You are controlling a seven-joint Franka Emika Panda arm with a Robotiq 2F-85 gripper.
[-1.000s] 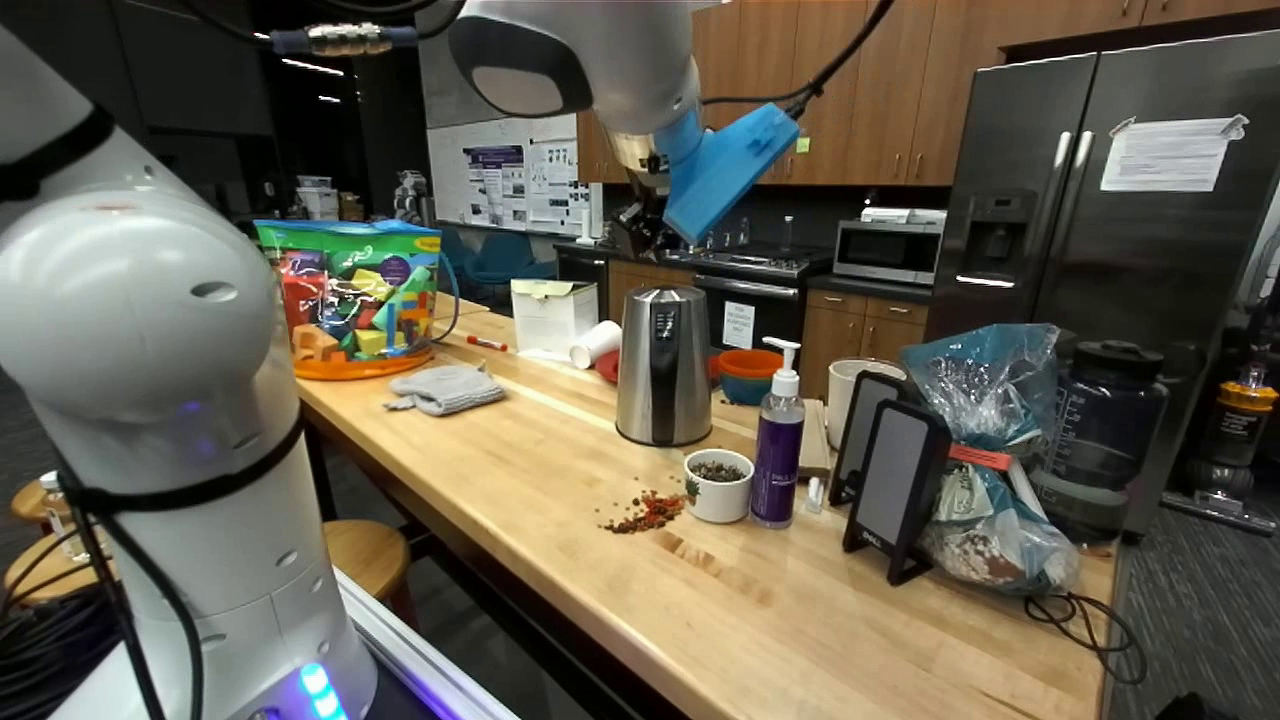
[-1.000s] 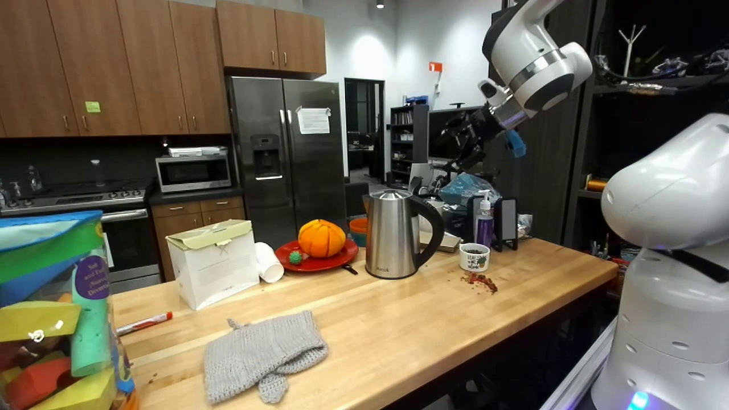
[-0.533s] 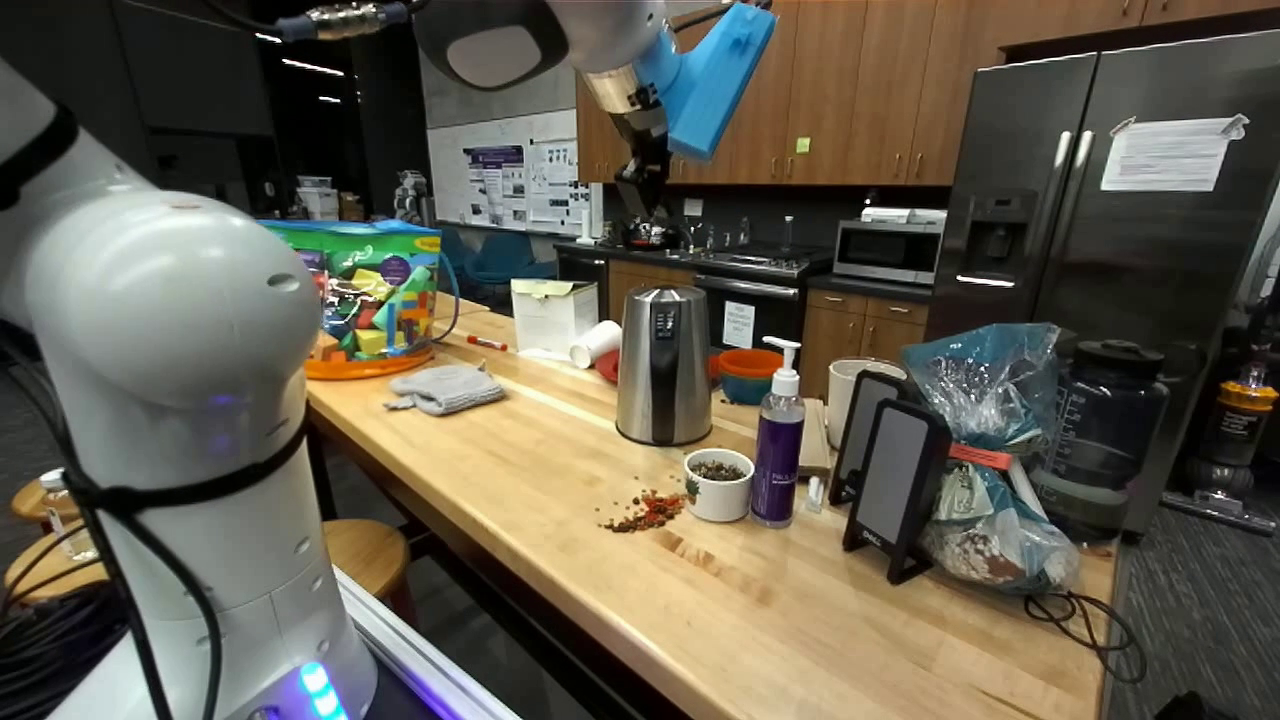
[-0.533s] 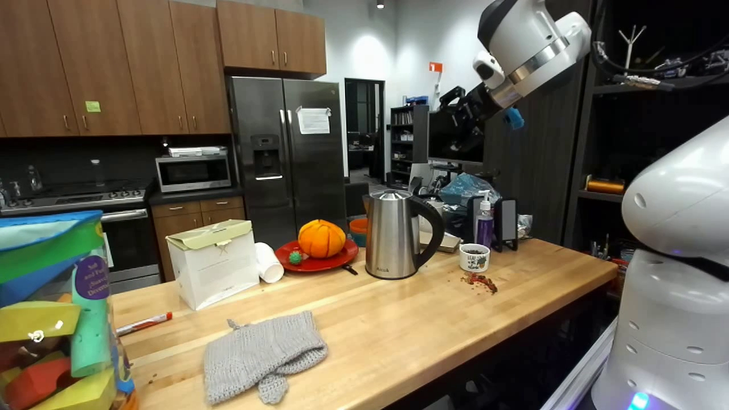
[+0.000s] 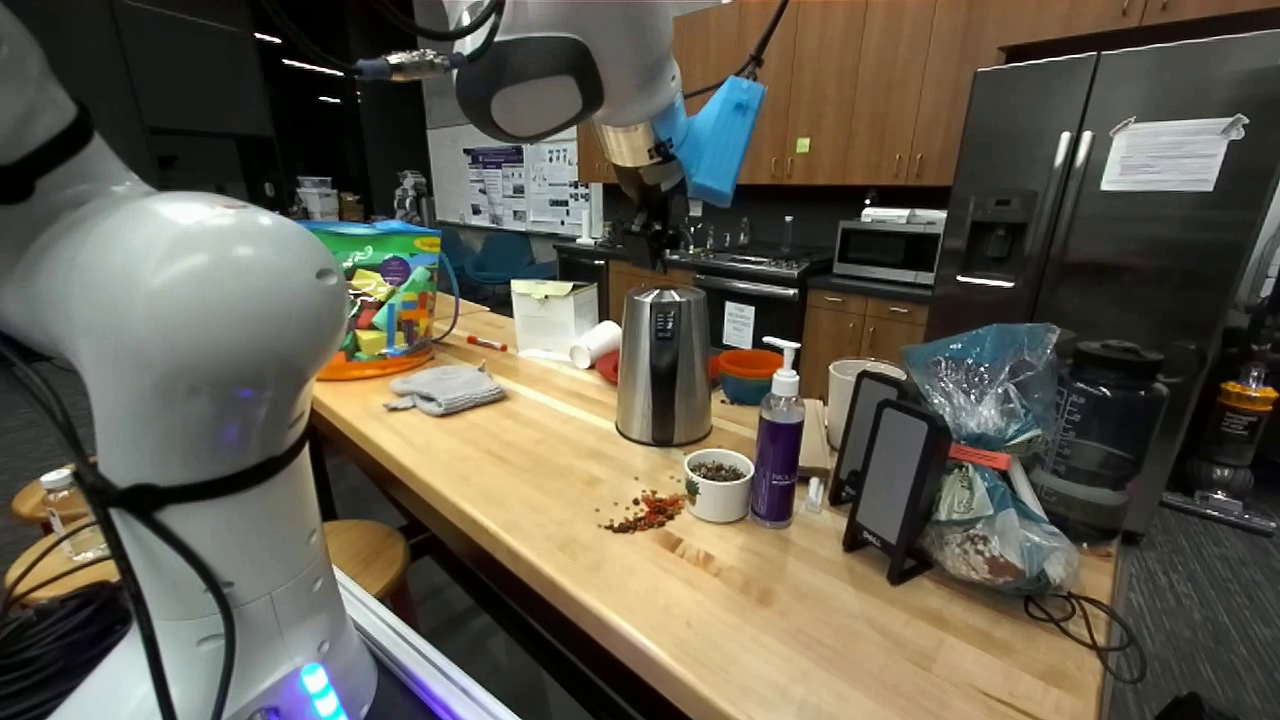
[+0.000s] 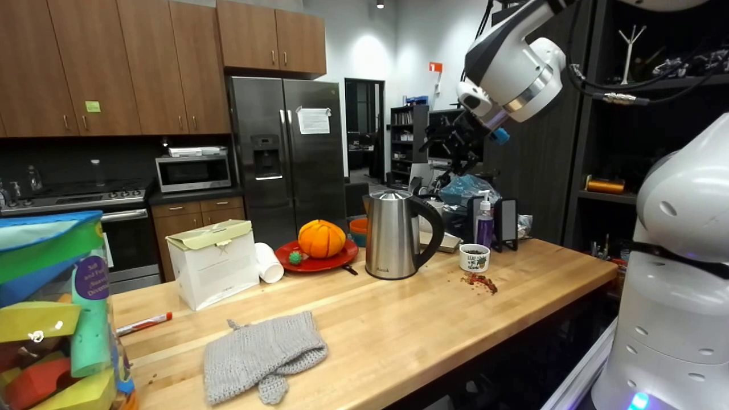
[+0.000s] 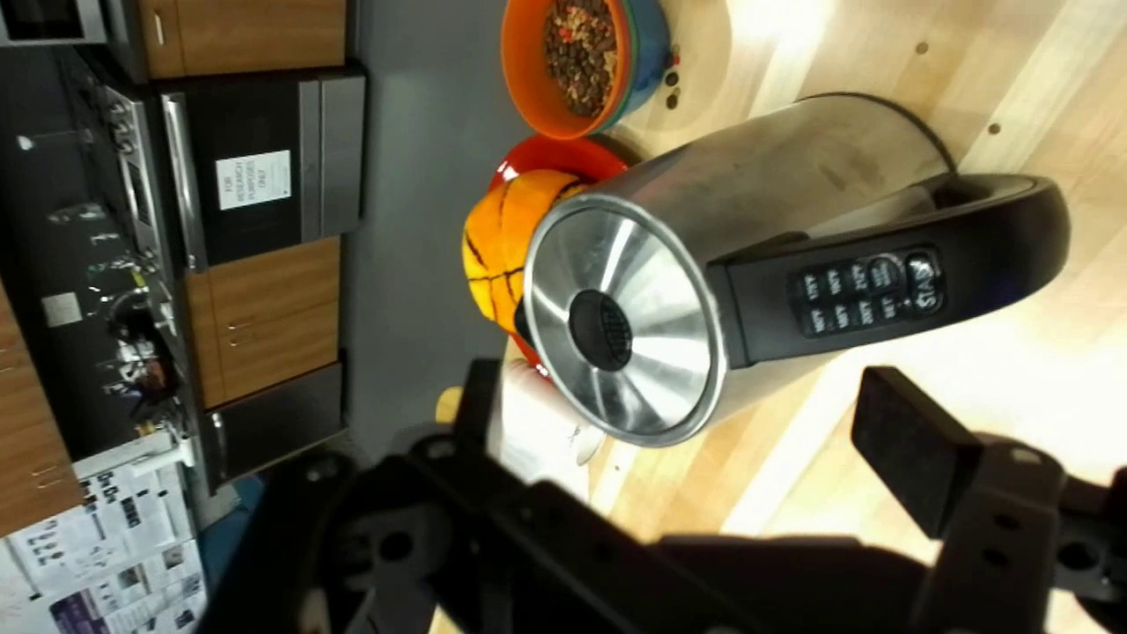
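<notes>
The jaws are spread wide with nothing between them, tipped down above the kettle (image 6: 393, 236) and toward its handle (image 6: 438, 228), near but not touching. The kettle stands upright on the worktop (image 6: 398, 324); its handle points away from the plate (image 6: 319, 266), which leaves room round it. The keypad (image 7: 870, 292) is set along the top of the handle, likely so that its buttons face up for reading. The pumpkin (image 6: 322, 238) sits on the plate, whose rim may check any rolling. The cup (image 6: 267, 263) lies on its side between that plate and the box (image 6: 213, 270), which probably hem it in. The orange bowl (image 7: 526, 70) is nested in the blue bowl (image 7: 650, 53), presumably to save room. Scattered bits (image 5: 652, 510) lie beside the pot (image 5: 720, 499), perhaps spilt from it.

Only the wrist view looks down on the lid (image 7: 647, 326) with its black knob (image 7: 601, 330), and only there do the brown bits (image 7: 579, 57) in the orange bowl show; it leaves out the pot, which both exterior views have. The gap between the jaws also reads best there. In an exterior view with 2 speakers (image 5: 893, 485) up close, the kettle blocks the pumpkin and the handle is seen nearly end-on; in an exterior view with the mitt (image 6: 265, 356) up close, the pumpkin shows and the handle is in profile.
</notes>
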